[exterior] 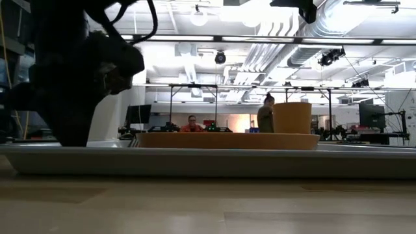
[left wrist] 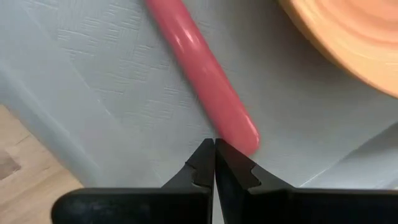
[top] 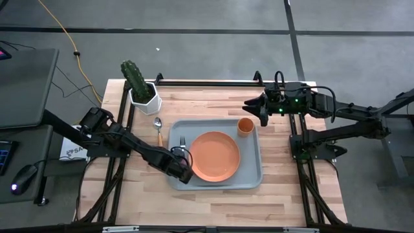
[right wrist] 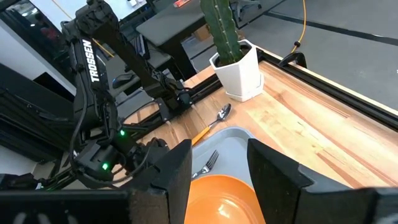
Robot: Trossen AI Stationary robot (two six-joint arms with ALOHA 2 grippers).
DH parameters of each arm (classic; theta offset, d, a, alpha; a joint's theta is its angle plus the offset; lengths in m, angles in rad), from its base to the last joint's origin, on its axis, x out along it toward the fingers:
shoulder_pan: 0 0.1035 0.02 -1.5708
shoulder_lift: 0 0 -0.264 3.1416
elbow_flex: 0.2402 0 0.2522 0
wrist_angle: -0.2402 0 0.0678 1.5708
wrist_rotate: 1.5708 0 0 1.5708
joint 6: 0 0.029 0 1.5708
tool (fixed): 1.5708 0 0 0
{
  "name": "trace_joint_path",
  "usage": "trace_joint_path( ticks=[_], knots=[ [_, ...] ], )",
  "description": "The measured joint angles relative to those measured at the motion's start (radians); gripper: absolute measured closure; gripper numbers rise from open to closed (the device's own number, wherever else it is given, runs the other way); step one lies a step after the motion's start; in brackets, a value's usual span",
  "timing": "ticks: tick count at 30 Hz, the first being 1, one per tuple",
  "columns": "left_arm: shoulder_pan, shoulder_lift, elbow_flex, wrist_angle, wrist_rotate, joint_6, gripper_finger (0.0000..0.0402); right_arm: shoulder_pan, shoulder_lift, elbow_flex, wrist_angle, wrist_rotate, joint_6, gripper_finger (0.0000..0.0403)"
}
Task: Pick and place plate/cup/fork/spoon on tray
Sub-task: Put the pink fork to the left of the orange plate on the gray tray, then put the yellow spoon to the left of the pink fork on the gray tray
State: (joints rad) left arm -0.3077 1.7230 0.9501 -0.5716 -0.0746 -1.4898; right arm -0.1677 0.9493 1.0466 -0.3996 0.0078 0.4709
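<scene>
A cactus pot [top: 143, 94] stands just beyond the spoon [top: 158, 129], seemingly clear of it.

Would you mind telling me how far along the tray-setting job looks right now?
Done: the round orange plate, small orange cup and pink-handled fork all lie on the pale blue-grey tray. In hand: nothing; the left gripper is shut and empty at the fork's handle end, and the right gripper waits open beyond the tray. Left: the yellow-orange-handled spoon lies on the wooden table beside the tray.
</scene>
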Motion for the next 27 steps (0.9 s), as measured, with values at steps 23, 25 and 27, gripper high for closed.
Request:
trace_joint_path(
  ticks=[23,25,27],
  knots=[
    [0.270,-0.667,-0.009,-0.316,-0.404,0.297,0.0391,0.000,0.000,0.000,0.000,0.000,0.011,0.0256],
    [0.294,-0.679,-0.044,-0.327,-0.422,0.261,0.0379,0.000,0.000,0.000,0.000,0.000,0.025,0.0256],
    [0.306,-0.678,-0.096,-0.328,-0.416,0.216,0.0362,0.000,0.000,0.000,0.000,0.000,0.026,0.0256]
  ],
)
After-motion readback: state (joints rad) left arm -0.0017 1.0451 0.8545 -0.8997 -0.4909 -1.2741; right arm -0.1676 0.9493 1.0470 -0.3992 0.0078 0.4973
